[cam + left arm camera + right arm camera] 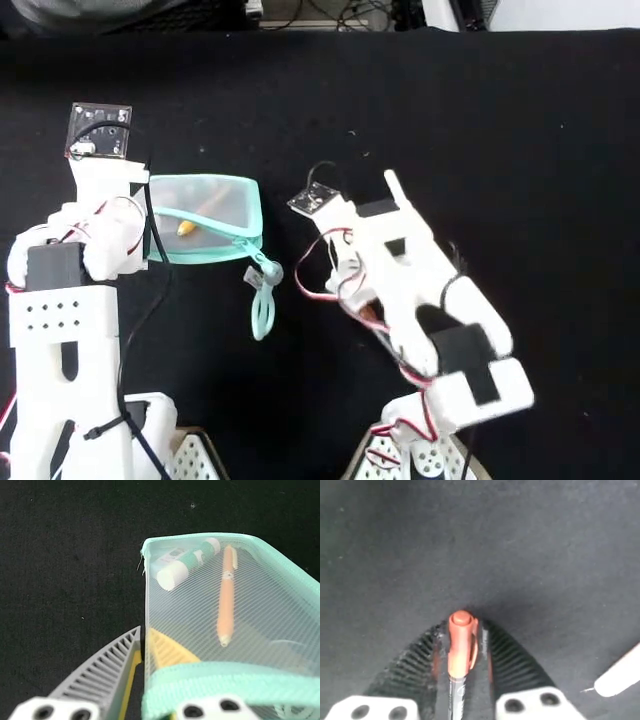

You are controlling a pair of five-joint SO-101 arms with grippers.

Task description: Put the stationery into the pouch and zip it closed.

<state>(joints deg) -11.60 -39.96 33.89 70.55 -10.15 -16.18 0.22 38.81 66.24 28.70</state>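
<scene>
Grip on the right side: the right gripper [462, 630] held an orange-capped pen [460, 645] clamped lengthwise between its fingers, cap end outward, over bare black cloth. The left gripper [145, 635] was closed on one short end of the mint mesh pouch [205, 215], with one grey finger outside and a yellow pad seen through the mesh.

The pouch lay in the left half of the table [520, 150], about midway between the near and far edges. Its long axis ran across the table toward the right arm, and its wrist strap [262, 305] lay toward the near edge. Inside were a white-and-green glue stick [185, 562] and a slim orange pen [226, 597], both slanted across that axis.

Judgement: the pen had to go leftward, to the pouch end nearest the right arm. Whether the zip stood open enough could not be told. Cables [330, 12] lay beyond the far edge.
</scene>
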